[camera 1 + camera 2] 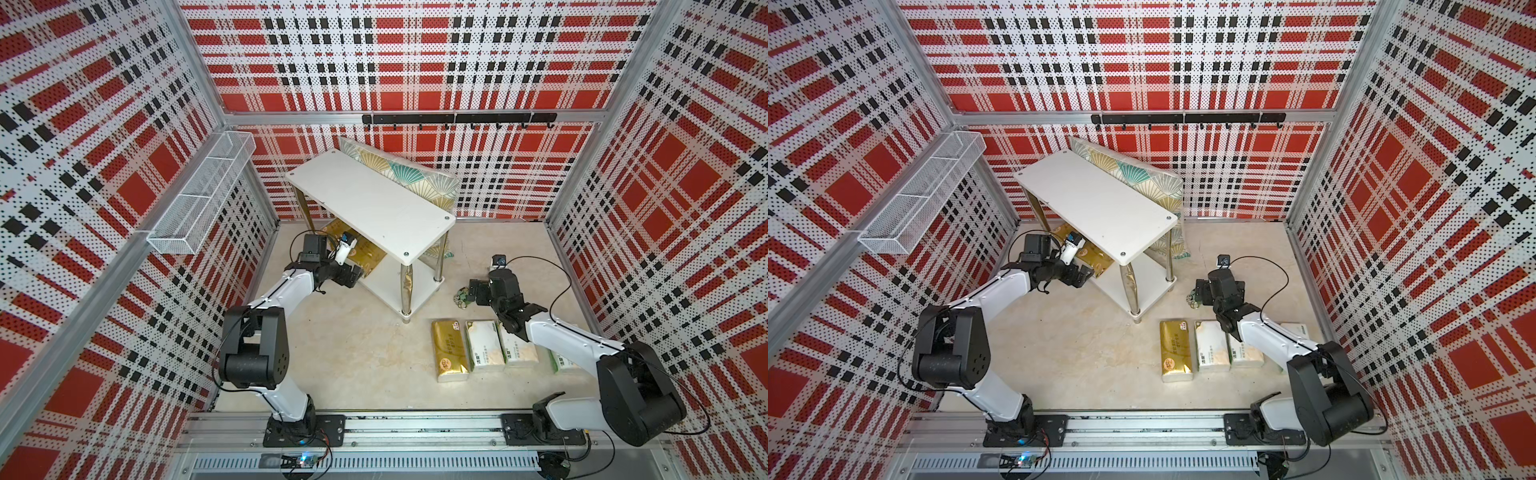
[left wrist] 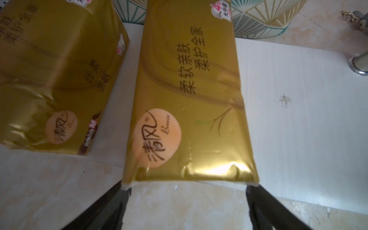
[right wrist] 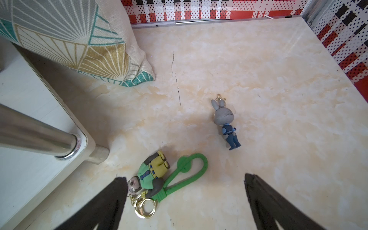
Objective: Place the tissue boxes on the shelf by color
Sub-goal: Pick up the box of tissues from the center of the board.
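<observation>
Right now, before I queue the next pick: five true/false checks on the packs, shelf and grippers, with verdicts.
1. Two gold packs lie on the shelf's lower board. True.
2. A white pack sits on the top board. False: no pack is on it; the white packs are on the floor.
3. The right gripper is shut on the green keychain. False: it is open and holds nothing; the keychain lies on the floor.
4. A third gold pack lies on the floor beside the white ones. True.
5. The left gripper is open at the near end of a shelved gold pack. True.
</observation>
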{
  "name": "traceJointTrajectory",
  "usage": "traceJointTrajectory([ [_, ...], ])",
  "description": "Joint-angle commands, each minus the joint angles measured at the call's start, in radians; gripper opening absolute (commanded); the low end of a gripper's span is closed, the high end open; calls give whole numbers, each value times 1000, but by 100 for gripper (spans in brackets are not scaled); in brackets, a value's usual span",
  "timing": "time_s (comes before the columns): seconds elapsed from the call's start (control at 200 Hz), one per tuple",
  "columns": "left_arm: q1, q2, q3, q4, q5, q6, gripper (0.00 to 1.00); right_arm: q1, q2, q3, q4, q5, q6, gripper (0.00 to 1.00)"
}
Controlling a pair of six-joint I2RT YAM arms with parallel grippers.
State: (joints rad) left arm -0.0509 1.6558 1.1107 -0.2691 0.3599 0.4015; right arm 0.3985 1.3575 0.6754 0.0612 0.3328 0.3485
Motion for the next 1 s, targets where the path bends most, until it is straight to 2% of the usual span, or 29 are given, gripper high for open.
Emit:
traceJointTrajectory([
  [0.0,9,-25,-14,23,-13,-10,95,7,-18,-4,18,-5,-10,100],
  [0.701,15,-80,-37,16,-28,-38,95,7,-6,13,18,-14,-11,100],
  [0.997,15,-159,-33,6,-98,-62,95,7,-9,5,16,-11,-13,100],
])
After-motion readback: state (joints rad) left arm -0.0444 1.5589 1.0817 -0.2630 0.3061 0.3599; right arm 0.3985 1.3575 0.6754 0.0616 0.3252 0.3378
